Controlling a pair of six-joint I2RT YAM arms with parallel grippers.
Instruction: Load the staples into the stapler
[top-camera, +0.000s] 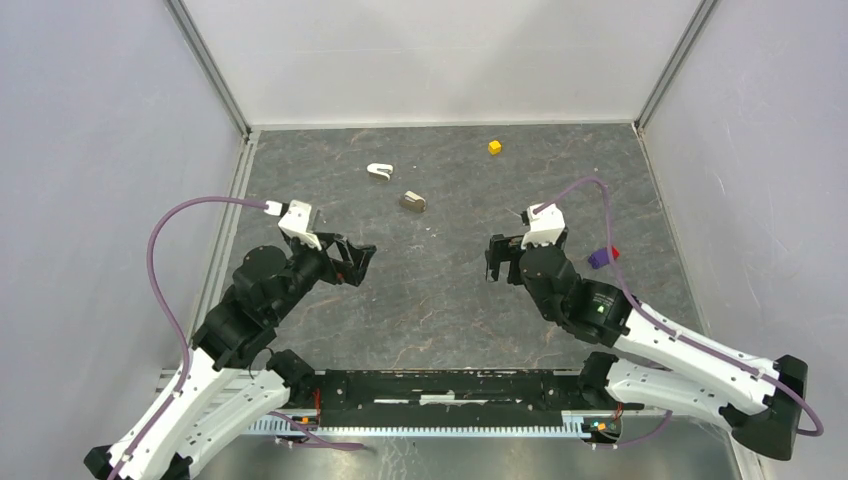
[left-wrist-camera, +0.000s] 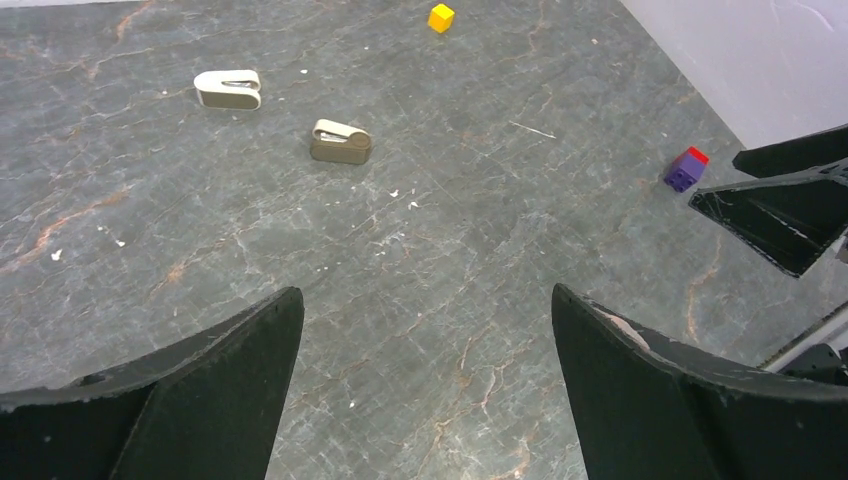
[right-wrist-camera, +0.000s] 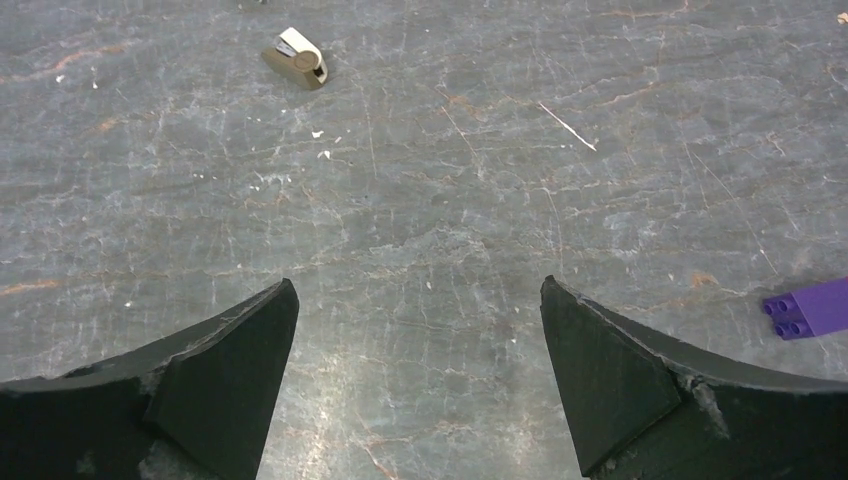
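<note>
The stapler (top-camera: 380, 171) is small and white and lies on its side on the dark mat at the back, left of centre. It also shows in the left wrist view (left-wrist-camera: 228, 89). I see no silvery staples block in any view. My left gripper (top-camera: 365, 262) is open and empty, hovering well short of the stapler; its jaws stand wide apart over bare mat (left-wrist-camera: 425, 295). My right gripper (top-camera: 495, 258) is open and empty too, facing the left one across the middle, with bare mat between its jaws (right-wrist-camera: 418, 285).
A grey-brown little stapler-like thing lies just right of the stapler and shows in both wrist views (left-wrist-camera: 340, 141) (right-wrist-camera: 296, 57). A yellow cube (top-camera: 494, 147) sits at the back. A purple and red brick (top-camera: 602, 256) lies by my right arm. White walls close in the mat.
</note>
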